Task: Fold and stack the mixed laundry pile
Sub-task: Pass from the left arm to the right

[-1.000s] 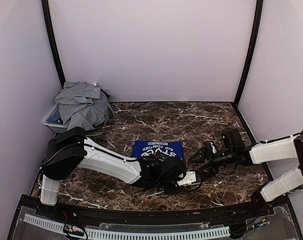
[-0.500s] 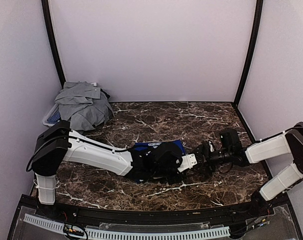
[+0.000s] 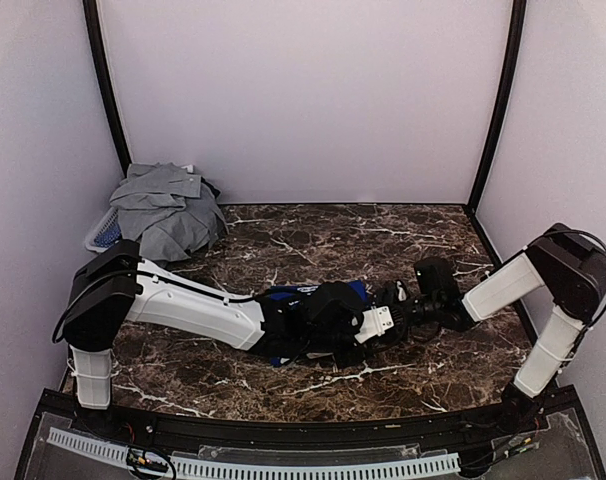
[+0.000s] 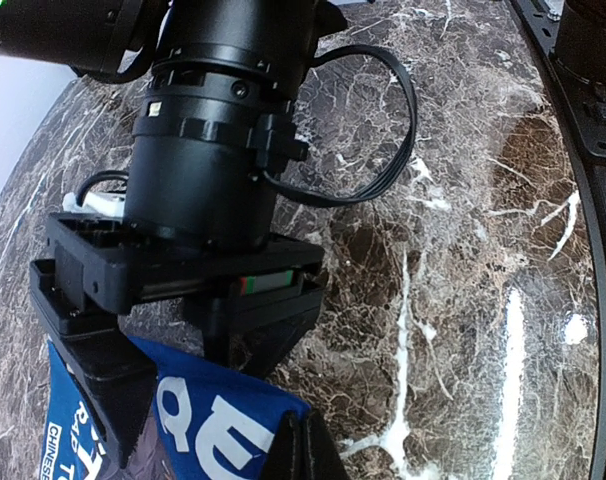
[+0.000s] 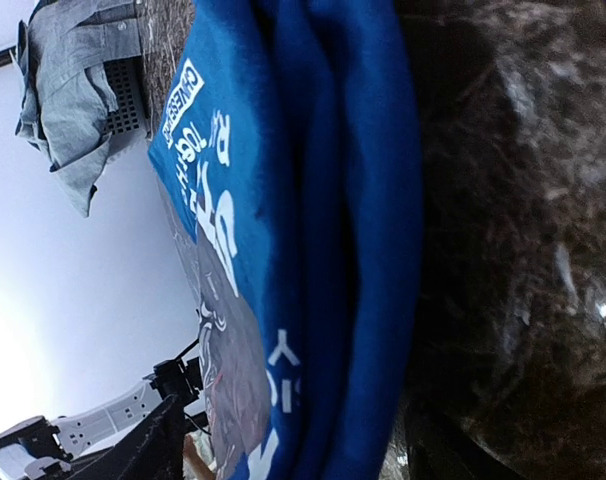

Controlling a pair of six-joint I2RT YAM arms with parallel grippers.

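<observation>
The royal-blue T-shirt (image 3: 305,293) with white print lies folded at the middle of the table, mostly under my left arm. My left gripper (image 3: 386,323) is shut on its near right corner; in the left wrist view the pinched fingertips (image 4: 305,448) hold blue cloth (image 4: 208,420). My right gripper (image 3: 394,299) meets the shirt from the right. Its jaws stand open around the thick folded edge (image 5: 328,220), one finger above and one below. The left wrist view shows the right gripper (image 4: 183,385) straddling that edge. The rest of the laundry pile (image 3: 168,208), grey garments, sits at the back left.
The grey garments (image 5: 78,100) hang over a mesh basket (image 3: 103,240) in the back left corner. White walls with black posts enclose the marble table (image 3: 383,245). A black rail (image 3: 283,425) runs along the near edge.
My right arm has reached left until its jaws surround the shirt's edge, and they have narrowed. My left gripper, still shut, lifted its corner.
</observation>
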